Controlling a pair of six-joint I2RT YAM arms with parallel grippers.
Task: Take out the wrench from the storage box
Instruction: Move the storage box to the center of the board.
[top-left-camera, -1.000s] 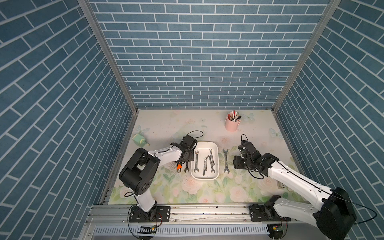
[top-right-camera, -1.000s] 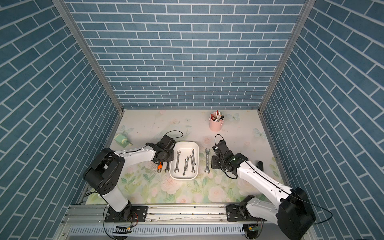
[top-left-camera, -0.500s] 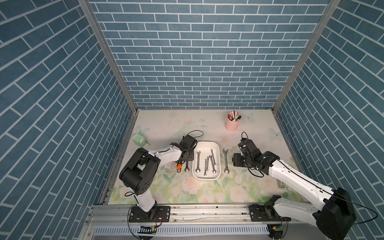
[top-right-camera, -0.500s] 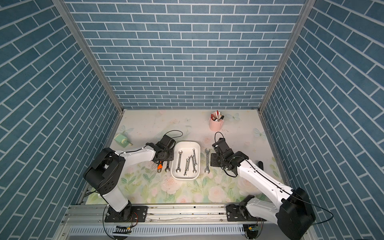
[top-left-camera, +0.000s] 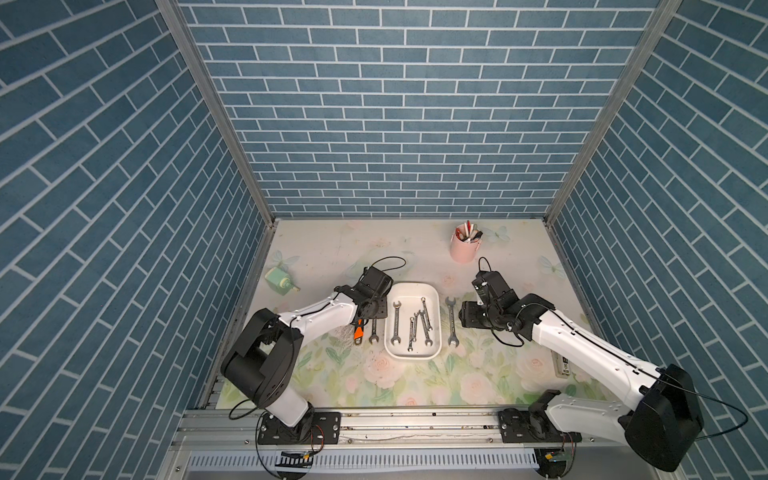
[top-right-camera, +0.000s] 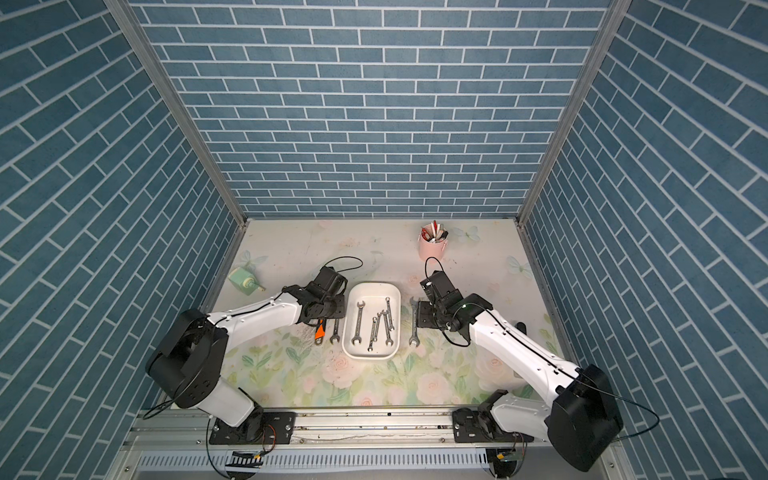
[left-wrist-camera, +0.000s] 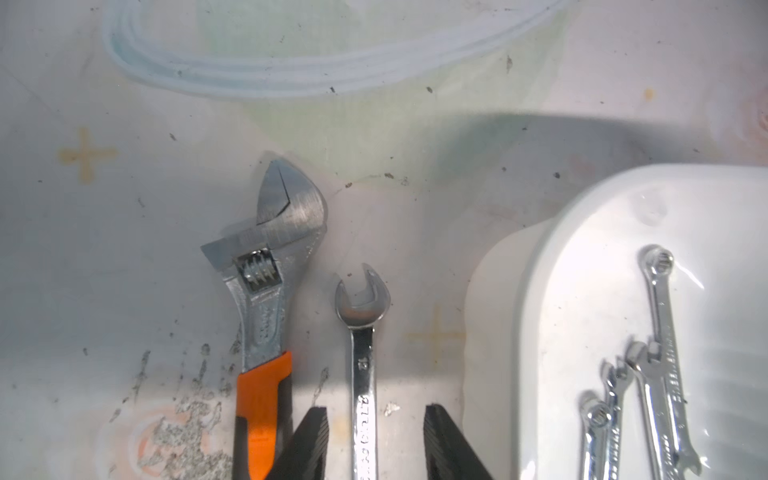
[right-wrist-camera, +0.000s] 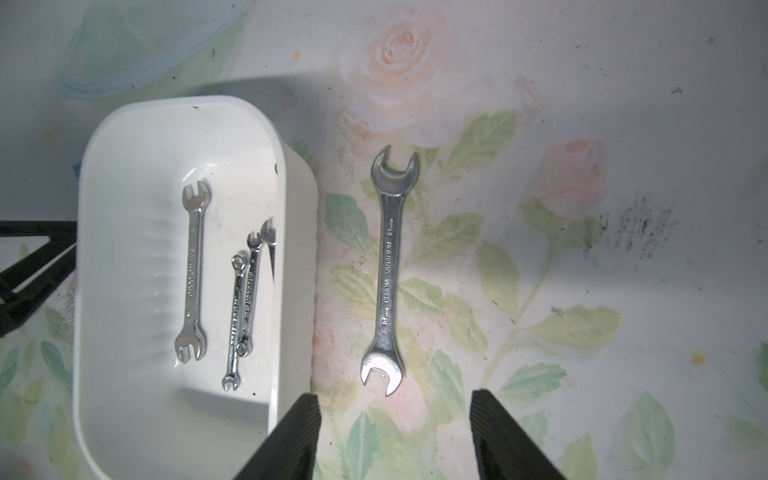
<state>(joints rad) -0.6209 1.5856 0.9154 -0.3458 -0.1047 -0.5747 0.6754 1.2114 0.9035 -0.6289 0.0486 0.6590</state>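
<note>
— What changed?
— Your left gripper (left-wrist-camera: 374, 419) just let go: jaws part-open astride the wrench (left-wrist-camera: 363, 374), lying on the mat (left-wrist-camera: 124, 249) beside the storage box (left-wrist-camera: 536, 291); other wrenches (right-wrist-camera: 193, 270) remain inside. Your right gripper (right-wrist-camera: 395, 401) hangs open, empty

Bystanders on the floral-printed tabletop mat (top-left-camera: 415, 374)
A pink cylindrical cup (top-left-camera: 464, 250) of pens stands near the back; a pale green squat cylinder (top-left-camera: 279, 281) lies well apart from it; blue brick-patterned walls (top-left-camera: 399, 124) surround them.
</note>
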